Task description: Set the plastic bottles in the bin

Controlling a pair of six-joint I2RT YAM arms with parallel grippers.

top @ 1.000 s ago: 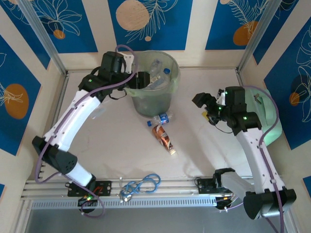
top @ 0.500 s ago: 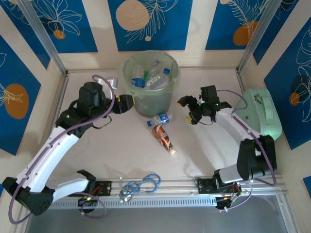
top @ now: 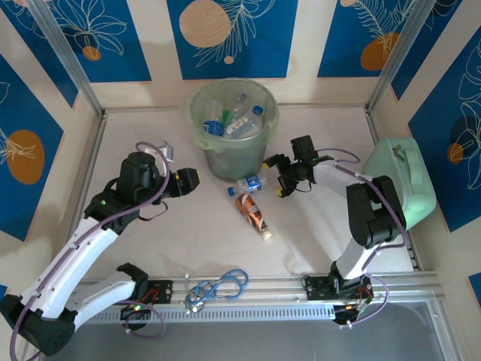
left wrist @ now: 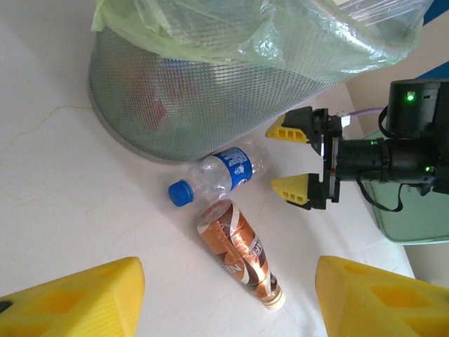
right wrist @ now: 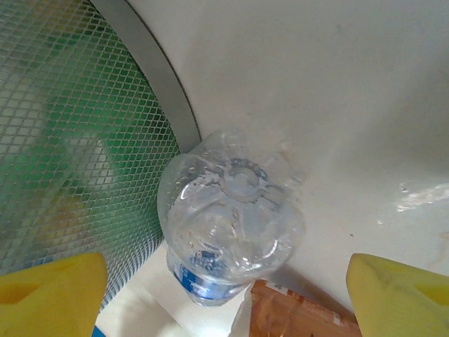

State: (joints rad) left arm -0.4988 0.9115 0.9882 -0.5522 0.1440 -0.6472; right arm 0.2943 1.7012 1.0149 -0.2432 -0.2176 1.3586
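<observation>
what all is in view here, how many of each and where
bin: one, mesh with pale-green liner, far middle of the table
bottles in bin: several, exact count unclear, mostly clear, some blue caps, inside the bin
clear bottle: one, clear with blue cap and label, lying beside the bin's base
brown bottle: one, brown-orange with pale cap, lying just nearer than the clear bottle
cable: one, blue, coiled at the near edge
case: one, mint green, right edge of the table
table: one, off-white
left gripper: one, yellow pads, open, left of the two loose bottles
right gripper: one, yellow pads, open, right of the clear bottle, facing its base
</observation>
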